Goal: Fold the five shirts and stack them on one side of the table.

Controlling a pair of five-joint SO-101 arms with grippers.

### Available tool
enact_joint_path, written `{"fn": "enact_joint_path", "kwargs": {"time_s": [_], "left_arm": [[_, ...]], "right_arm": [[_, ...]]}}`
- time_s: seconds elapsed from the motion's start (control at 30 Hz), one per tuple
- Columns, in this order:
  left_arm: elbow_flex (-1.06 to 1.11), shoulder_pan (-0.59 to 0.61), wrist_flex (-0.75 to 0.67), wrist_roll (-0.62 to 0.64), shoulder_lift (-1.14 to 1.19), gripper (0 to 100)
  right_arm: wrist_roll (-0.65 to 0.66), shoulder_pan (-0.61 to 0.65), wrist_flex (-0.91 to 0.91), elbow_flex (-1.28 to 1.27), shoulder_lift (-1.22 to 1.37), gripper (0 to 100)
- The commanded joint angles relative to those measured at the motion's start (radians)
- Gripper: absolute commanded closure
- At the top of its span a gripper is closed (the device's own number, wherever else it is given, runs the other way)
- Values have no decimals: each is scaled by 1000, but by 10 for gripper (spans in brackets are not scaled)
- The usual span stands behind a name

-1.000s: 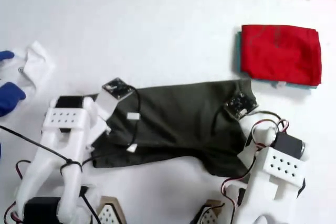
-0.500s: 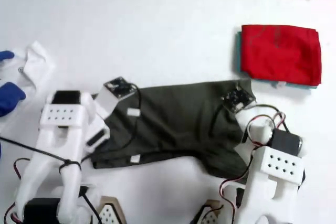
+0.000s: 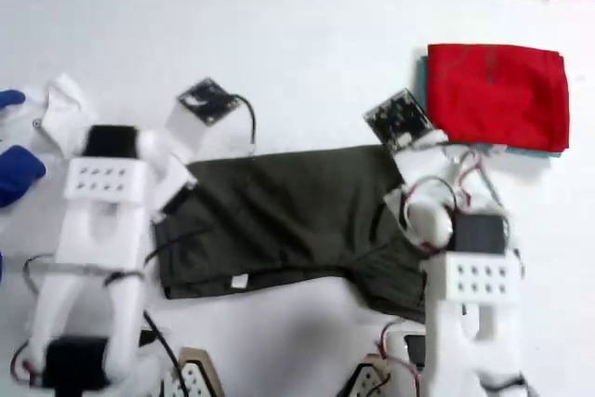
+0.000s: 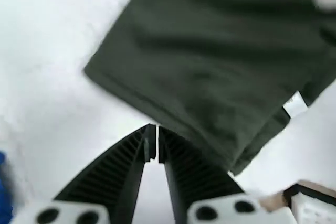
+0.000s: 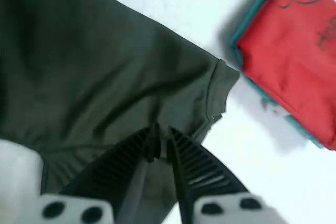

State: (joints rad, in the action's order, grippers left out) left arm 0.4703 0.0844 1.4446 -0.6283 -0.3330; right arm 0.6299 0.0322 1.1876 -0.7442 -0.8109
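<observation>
Dark olive shirt, part-folded, flat at centre of white table; folded red shirt on teal shirt at 2 o'clock; left gripper beside its 10 o'clock corner, right gripper above its collar end, both pressed together, empty.

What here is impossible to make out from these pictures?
High view: the teal shirt is almost all covered by the red shirt.
High view: the blue thing is cut off by the left edge.
High view: the right arm hides a corner of the dark green shirt.
</observation>
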Motion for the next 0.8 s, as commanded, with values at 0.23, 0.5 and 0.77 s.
{"fn": "enact_joint_path", "kwargs": {"time_s": [0.23,0.5,0.77], "left_arm": [[-124,-9,-226,160,503,976],[-564,137,-32,166,888,976],[-1351,184,321,160,1332,976]], "right_arm": [[-64,7,-331,2,524,980],[-71,15,-383,137,794,980],[-74,58,-308,434,1098,980]]}}
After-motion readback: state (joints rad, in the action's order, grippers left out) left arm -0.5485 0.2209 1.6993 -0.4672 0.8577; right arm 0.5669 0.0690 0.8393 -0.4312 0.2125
